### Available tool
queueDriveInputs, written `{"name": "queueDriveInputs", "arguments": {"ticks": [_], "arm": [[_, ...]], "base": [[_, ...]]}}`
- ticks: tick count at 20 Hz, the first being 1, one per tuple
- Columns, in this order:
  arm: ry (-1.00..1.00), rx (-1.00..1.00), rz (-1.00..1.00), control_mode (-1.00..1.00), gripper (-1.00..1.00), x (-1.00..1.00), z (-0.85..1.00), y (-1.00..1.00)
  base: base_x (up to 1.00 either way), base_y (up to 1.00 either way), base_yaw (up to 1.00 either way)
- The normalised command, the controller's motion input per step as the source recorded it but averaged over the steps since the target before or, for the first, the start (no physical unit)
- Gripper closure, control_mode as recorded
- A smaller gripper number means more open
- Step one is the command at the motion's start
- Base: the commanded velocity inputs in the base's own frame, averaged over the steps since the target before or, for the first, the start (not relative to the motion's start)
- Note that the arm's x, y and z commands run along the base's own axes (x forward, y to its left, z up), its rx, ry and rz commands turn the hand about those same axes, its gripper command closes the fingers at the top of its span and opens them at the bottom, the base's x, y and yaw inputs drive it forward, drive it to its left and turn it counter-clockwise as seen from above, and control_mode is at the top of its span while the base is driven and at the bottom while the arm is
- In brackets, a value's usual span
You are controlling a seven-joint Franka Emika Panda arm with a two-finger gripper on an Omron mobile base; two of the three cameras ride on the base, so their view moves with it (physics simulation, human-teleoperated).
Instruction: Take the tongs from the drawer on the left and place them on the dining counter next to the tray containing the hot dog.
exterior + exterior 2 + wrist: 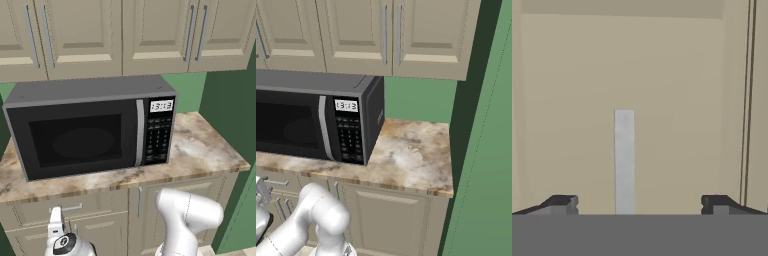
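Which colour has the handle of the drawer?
Silver-grey handle, on the beige drawer; clearest in hand view.

glossy white rounded arm (187, 215) segments, thin dark seams; round dark disc on wrist; gripper (640, 205) with small dark fingertips (562, 202).

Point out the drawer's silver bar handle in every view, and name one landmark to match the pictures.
Left base view: handle low left, under the worktop, beside the gripper.
Right base view: handle at the left edge, below the microwave.
Hand view: apparently the same bar, centre, between the open fingertips.
Landmark: the microwave, in both base views.
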Motion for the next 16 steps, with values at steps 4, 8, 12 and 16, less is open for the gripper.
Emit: {"name": "queueDriveInputs", "arguments": {"ticks": [4,8,12,16], "arm": [[0.00,0.00,0.00,-1.00,-1.00,0.01,-0.01,0.00],[0.00,0.00,0.00,-1.00,-1.00,0.18,-0.02,0.00],[0.00,0.00,0.00,-1.00,-1.00,0.16,-0.20,0.00],[0.00,0.00,0.00,-1.00,-1.00,0.09,-0.37,0.00]], "base": [[0.00,0.00,0.00],[0.00,0.00,0.00],[0.00,0.00,0.00],[0.00,0.00,0.00]]}}
